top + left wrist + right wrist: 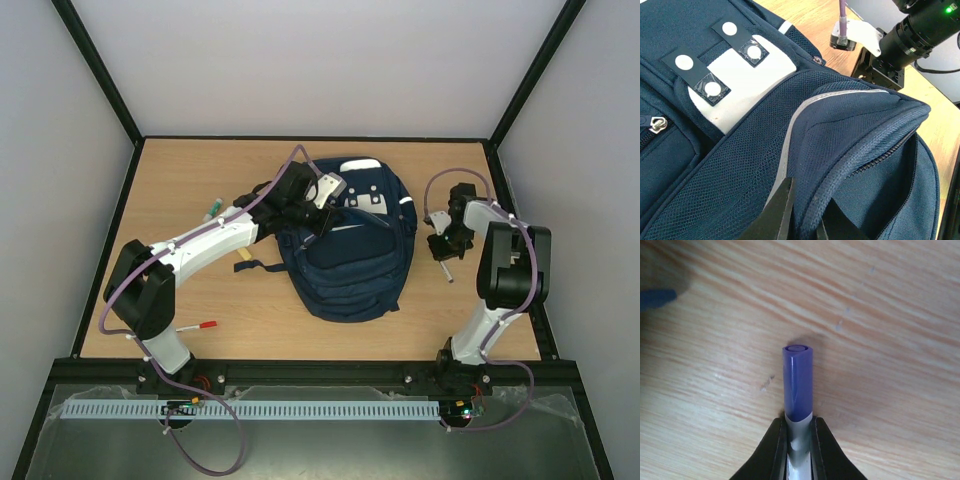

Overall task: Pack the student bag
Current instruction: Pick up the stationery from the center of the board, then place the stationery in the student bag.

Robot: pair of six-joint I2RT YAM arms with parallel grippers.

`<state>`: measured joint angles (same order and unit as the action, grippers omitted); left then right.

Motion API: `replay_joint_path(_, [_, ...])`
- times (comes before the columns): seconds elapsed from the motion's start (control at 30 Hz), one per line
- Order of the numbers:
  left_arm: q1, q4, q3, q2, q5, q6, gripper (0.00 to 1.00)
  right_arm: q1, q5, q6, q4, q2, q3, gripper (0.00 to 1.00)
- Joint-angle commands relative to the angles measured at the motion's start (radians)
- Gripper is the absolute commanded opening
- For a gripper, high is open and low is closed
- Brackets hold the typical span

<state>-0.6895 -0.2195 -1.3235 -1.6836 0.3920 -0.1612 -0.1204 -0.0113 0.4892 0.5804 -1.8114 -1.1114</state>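
Pinching student bag (735, 170) flap, left jaws closed; right jaws grip pen (798, 382), barrel partly hidden.

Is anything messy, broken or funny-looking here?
Nothing is spilled or broken. The student bag has its opening edge pulled up crooked, only because the left gripper pinches it. A red-capped pen lies loose near the left arm's base, apart from the bag.

The student bag (350, 265) is matt navy cloth with mesh panels, the pen (798, 385) smooth glossy plastic, the table (190, 180) matt pale wood.
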Motion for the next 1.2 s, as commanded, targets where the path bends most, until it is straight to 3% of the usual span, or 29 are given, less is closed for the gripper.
replay_joint_path(0.0, [0.018,0.057,-0.049,0.053,0.002,-0.014,0.06,-0.012,0.007,0.022,0.104,0.021,0.078,0.01])
replay_joint_path(0.23, [0.022,0.057,-0.049,0.049,0.014,-0.020,0.06,0.004,-0.429,0.116,0.218,0.372,0.013,0.01])
replay_joint_path(0.4, [0.029,0.059,-0.049,0.045,0.021,-0.024,0.06,0.117,-0.564,0.192,0.223,0.630,0.014,0.01])
replay_joint_path(0.6, [0.030,0.063,-0.047,0.041,0.033,-0.030,0.06,0.451,-0.380,0.276,0.089,0.844,0.097,0.01])
replay_joint_path(0.87, [0.030,0.062,-0.049,0.031,0.042,-0.031,0.06,0.716,-0.174,0.374,0.080,0.760,0.066,0.01])
replay_joint_path(1.17, [0.030,0.056,-0.051,0.016,0.048,-0.029,0.05,0.919,0.103,0.526,-0.003,0.633,0.035,0.01])
